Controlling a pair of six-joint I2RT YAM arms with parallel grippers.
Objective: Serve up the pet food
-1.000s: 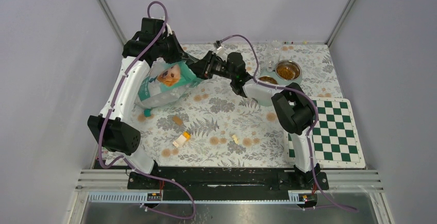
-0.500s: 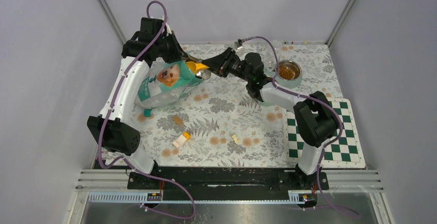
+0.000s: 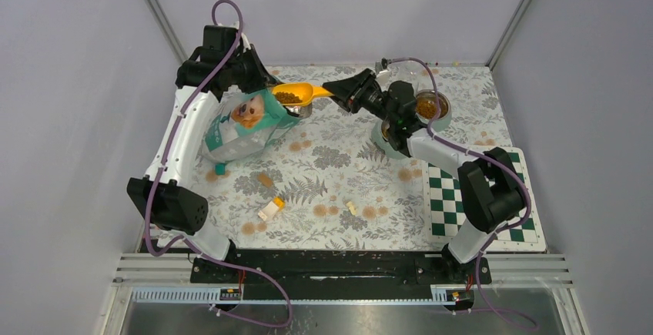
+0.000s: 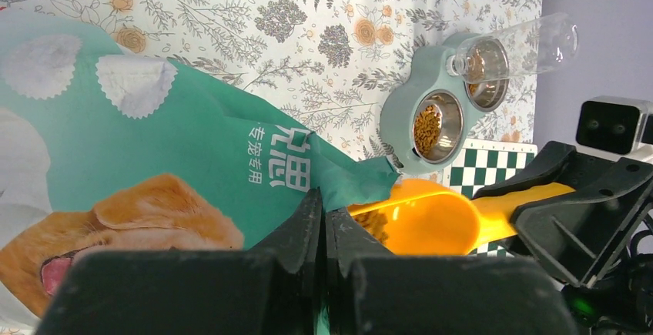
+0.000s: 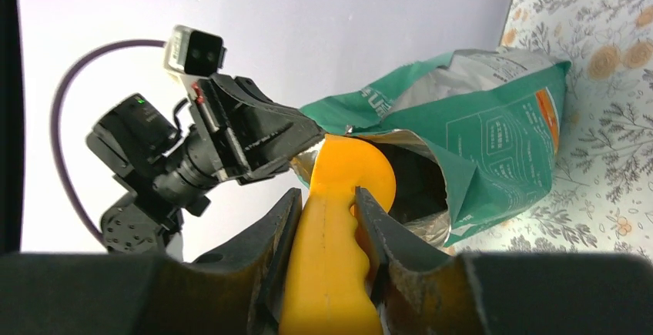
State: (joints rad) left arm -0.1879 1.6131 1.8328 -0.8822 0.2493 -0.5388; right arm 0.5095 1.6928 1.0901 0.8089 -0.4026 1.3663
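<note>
The teal pet food bag (image 3: pixel 245 125) with a golden retriever on it lies at the back left, mouth facing right. My left gripper (image 3: pixel 264 90) (image 4: pixel 323 206) is shut on the bag's torn top edge. My right gripper (image 3: pixel 341 88) (image 5: pixel 327 206) is shut on the handle of a yellow scoop (image 3: pixel 299 92) (image 5: pixel 339 196). The scoop hangs just outside the bag's mouth (image 5: pixel 416 173), loaded with brown pet food (image 3: pixel 288 97) (image 4: pixel 376 223). More pet food fills the steel bowl (image 3: pixel 430 106) (image 4: pixel 427 127) of the pale green feeder (image 3: pixel 445 122) at the back right.
A clear water bottle (image 4: pixel 524 41) stands on the feeder's back edge. A green-and-white chessboard mat (image 3: pixel 493 196) lies at the right. A small white bottle with an orange cap and a few small bits lie scattered on the floral cloth. Grey walls close in behind.
My right gripper has drawn the scoop out of the bag and moved right, and the scoop now carries pet food. The left gripper keeps its hold on the bag.
</note>
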